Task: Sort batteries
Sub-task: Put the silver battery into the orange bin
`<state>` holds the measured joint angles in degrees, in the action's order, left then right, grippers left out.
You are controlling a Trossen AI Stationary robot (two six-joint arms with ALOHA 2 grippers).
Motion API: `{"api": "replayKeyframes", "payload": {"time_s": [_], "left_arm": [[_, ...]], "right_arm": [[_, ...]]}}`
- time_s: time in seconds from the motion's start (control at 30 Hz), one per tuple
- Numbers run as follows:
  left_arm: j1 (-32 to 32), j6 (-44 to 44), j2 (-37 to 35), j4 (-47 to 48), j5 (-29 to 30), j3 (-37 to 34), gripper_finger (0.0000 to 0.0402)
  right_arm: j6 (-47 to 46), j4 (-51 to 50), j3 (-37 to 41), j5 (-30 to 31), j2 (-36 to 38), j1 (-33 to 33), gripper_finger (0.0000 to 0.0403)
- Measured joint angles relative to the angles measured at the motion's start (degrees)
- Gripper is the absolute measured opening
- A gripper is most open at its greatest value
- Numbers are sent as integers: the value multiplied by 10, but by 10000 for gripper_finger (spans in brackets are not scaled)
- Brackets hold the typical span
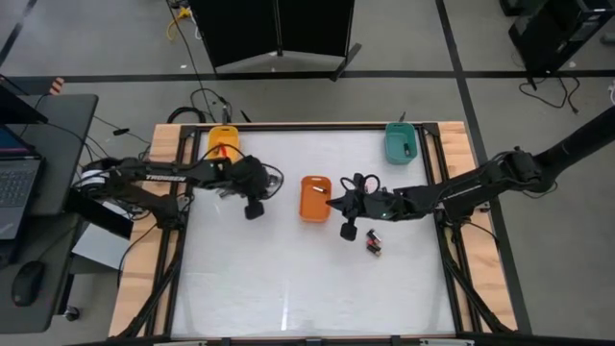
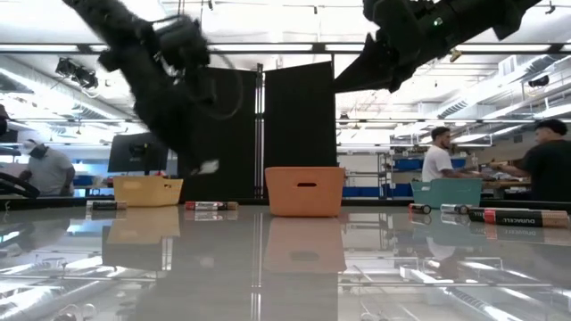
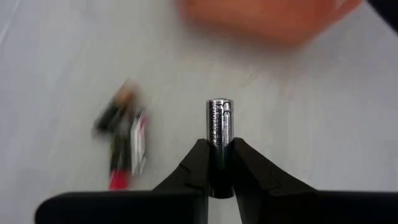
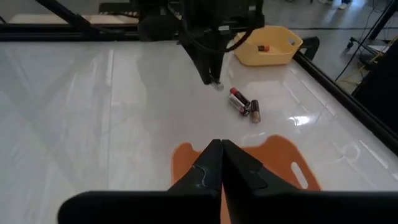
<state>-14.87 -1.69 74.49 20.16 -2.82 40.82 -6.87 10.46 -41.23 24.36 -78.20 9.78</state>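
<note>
Left gripper (image 3: 216, 163) pinching battery (image 3: 219, 127) upright over worktop (image 1: 288, 279) — carry step, probably toward orange tray. Right gripper (image 4: 221, 152) pressed together, empty, above orange tray (image 1: 314, 197).

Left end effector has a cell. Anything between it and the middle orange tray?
Nothing lies on the table between the left end effector, gripping a dark silvery-capped cylindrical battery, and the orange rounded plastic tray. The shut, empty right end effector hangs over that tray, though.
</note>
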Motion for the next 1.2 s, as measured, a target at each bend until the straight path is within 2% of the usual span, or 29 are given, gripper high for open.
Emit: {"api": "replayKeyframes", "payload": {"time_s": [0.13, 0.33, 0.6, 0.9, 1.2], "left_arm": [[0, -39, 28, -6, -26, 69, 49], [6, -95, 124, -17, -72, 177, 49], [34, -139, 267, 8, -95, 296, 49], [38, -148, 337, 22, -89, 317, 49], [38, -155, 348, 4, -83, 318, 49]], "right_arm": [[-1, -55, 0, 38, 42, 10, 10], [-31, -150, 0, 87, 99, 21, 12], [-41, -196, 0, 92, 109, 21, 12], [-65, -212, 0, 92, 108, 22, 11], [-67, -213, 0, 92, 108, 17, 11]]}}
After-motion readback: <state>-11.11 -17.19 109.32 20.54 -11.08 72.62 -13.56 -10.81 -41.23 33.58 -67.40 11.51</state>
